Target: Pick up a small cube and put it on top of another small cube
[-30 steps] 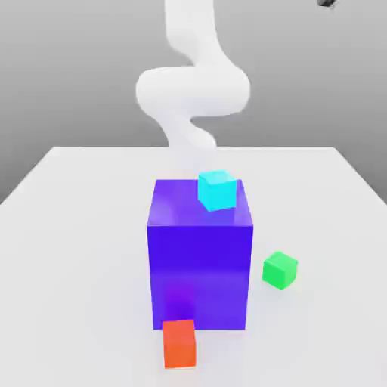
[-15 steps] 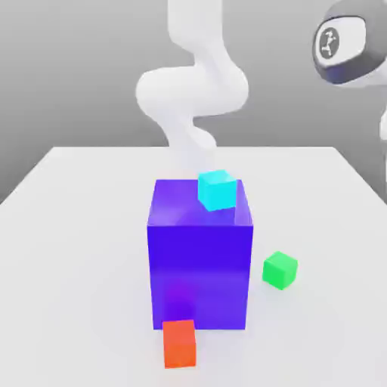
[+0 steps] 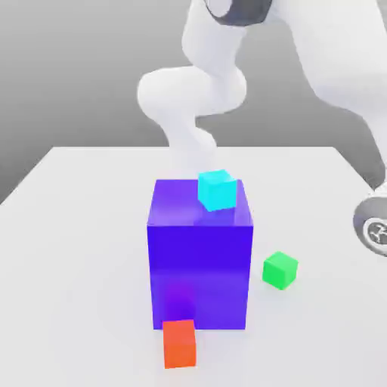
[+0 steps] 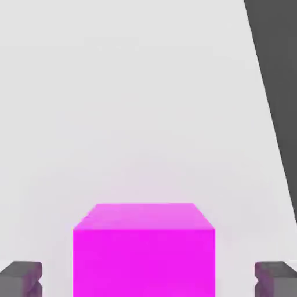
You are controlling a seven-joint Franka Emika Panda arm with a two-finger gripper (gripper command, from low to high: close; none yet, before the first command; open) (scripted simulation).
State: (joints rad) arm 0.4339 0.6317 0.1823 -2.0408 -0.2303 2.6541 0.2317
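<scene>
2 dark fingertips (image 4: 21, 277) flank the magenta cube (image 4: 144, 250) on the white table (image 4: 127, 104); a narrow gap shows on each side, so the gripper (image 4: 148, 278) is spread, not pinching.

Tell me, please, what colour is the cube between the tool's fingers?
Magenta-pink cube, seen best in the hand view.

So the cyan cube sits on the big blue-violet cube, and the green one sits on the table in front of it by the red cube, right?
Not quite. The green cube sits on the table at the exterior view's right of the blue-violet cube; only the red cube sits in front. The cyan cube is on top.
</scene>
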